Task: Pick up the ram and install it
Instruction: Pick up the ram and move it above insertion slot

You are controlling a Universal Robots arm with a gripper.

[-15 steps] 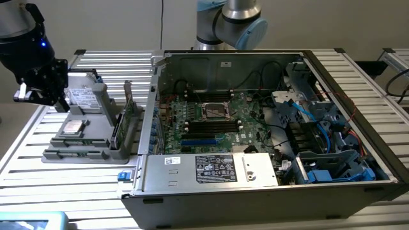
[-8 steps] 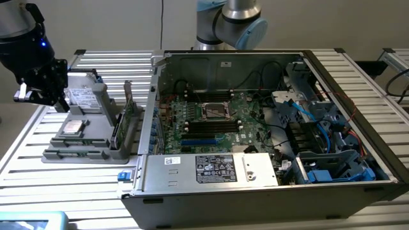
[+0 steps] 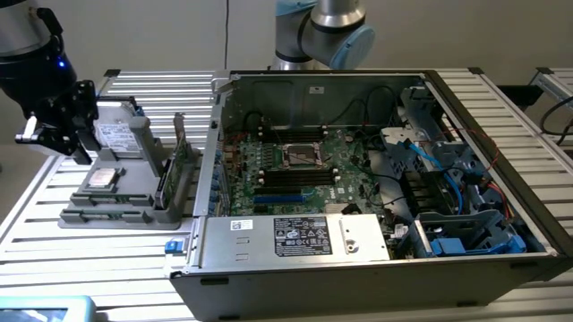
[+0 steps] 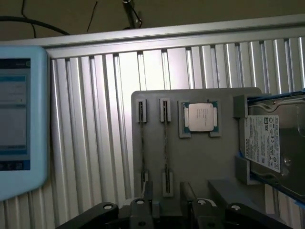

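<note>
Parted jaws (empty) hover above the ram.

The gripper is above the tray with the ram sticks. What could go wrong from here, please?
The two ram sticks stand on edge close together in the tray, so the gripper might bump the neighbour stick. The processor lies unprotected just beside them; a sideways drift could hit it.
</note>
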